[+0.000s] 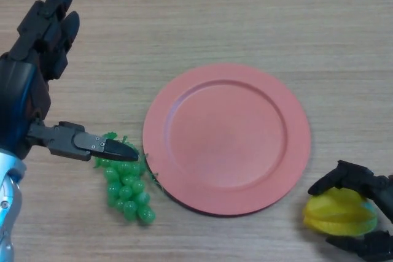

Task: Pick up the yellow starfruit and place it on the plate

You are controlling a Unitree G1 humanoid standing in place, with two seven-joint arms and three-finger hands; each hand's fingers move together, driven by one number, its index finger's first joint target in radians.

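Pale wood grain runs across the bench (215, 10), which fills the whole head view. On it, near the middle and a little to the right, lies the round salmon-pink plate (178, 127), flat and bare, with a raised rim around a shallow centre. The left hand (27, 84) comes in from the left edge, black and large, its fingers (52, 10) stretched straight up toward the far side of the bench and its thumb (92, 144) pointing sideways toward the plate; the hand is spread and holds nothing. The thumb tip lies over the top of a bunch of green grapes (128, 191), which rests on the bench just beside the plate's lower left rim. At the lower right corner the right hand (368, 191) is curled around the yellow starfruit (339, 213), with dark fingers over its top and under its lower side. The starfruit sits close to the plate's lower right rim, outside it. Whether it touches the bench cannot be told.
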